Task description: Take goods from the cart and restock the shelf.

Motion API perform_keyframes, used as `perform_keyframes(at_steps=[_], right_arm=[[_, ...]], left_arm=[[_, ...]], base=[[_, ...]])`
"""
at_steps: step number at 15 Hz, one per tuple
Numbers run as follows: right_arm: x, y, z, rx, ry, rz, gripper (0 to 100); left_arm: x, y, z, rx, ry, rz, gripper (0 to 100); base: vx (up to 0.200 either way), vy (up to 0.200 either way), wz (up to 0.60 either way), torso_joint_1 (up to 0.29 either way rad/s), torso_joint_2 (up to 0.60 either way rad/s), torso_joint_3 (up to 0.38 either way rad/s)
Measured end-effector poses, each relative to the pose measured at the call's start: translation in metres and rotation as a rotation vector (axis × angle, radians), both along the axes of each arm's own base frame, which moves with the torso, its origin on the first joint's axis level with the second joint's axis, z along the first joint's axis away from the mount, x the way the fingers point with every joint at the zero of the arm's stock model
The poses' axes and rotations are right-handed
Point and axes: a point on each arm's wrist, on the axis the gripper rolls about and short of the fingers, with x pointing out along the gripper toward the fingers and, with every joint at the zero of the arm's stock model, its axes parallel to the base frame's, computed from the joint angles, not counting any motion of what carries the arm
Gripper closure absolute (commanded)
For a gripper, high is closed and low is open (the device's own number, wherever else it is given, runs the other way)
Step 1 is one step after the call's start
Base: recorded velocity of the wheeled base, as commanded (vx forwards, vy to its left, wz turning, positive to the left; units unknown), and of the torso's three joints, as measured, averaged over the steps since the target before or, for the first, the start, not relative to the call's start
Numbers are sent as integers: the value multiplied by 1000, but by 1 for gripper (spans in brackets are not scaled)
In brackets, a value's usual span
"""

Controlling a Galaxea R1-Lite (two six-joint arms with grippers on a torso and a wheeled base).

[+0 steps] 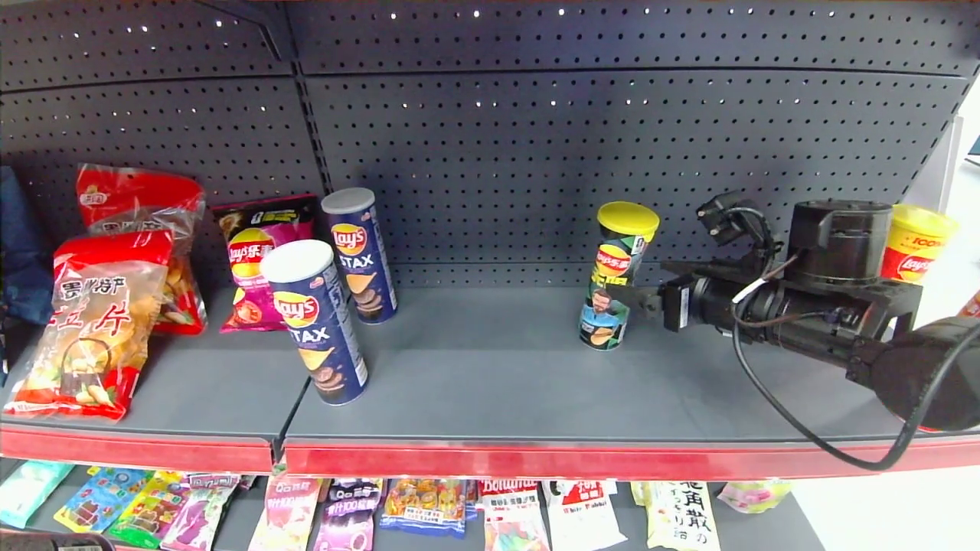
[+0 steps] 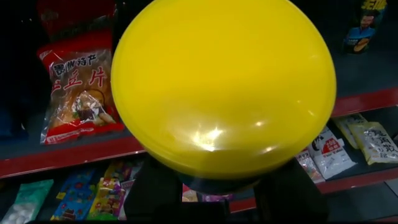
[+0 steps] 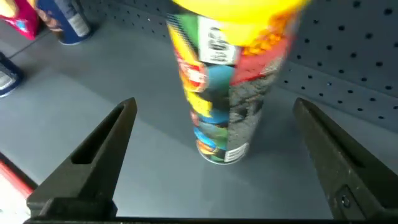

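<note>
- On the grey upper shelf (image 1: 490, 383), right of the middle, found the colourful can (image 1: 619, 275) standing upright near the pegboard back, with a yellow lid on top.
- Saw the right gripper (image 1: 622, 297) at the middle height of this can, on an arm stretched in from the right side, with the jaws wide open.
- Checked the right wrist view as well: found the right gripper (image 3: 214, 118) with both dark fingers (image 3: 99, 155) spread on either side of the colourful can (image 3: 227, 93), leaving a gap on each side and touching nothing.
- Saw the left gripper (image 2: 224, 198) closed on the held can (image 2: 224, 87), with dark fingers (image 2: 155, 196) against the can body just under its big yellow lid.
- Placed the held can in the air in front of the red shelf edge, above the lower shelf and with a red bag (image 2: 78, 93) behind it.
- Noted two blue cans on the left half of the shelf, the front blue can (image 1: 318, 321) near the edge and the rear blue can (image 1: 361, 256) close to the back, both leaning a little.
- Found two red bags (image 1: 92, 329) and a magenta bag (image 1: 256, 268) further left.
- Noticed a yellow can (image 1: 915, 245) behind the right arm, at the far right.
- Saw many small packets (image 1: 505, 513) in a row on the lower shelf.
</note>
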Motion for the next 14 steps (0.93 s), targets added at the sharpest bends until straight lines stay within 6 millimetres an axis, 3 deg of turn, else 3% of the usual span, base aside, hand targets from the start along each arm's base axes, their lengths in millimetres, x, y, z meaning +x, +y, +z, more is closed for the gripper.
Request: perform_keyframes(at_steps=[6,14], right_arm=[[15,-8,-9,21,30,66,0],[51,-1,-1,46,-49,62,0]], left_arm=[[2,0,1,1,9,-1,100],[4,-1,2,4,24,-1,100]], base=[[0,0,0,0,0,0],[0,0,0,0,0,0]])
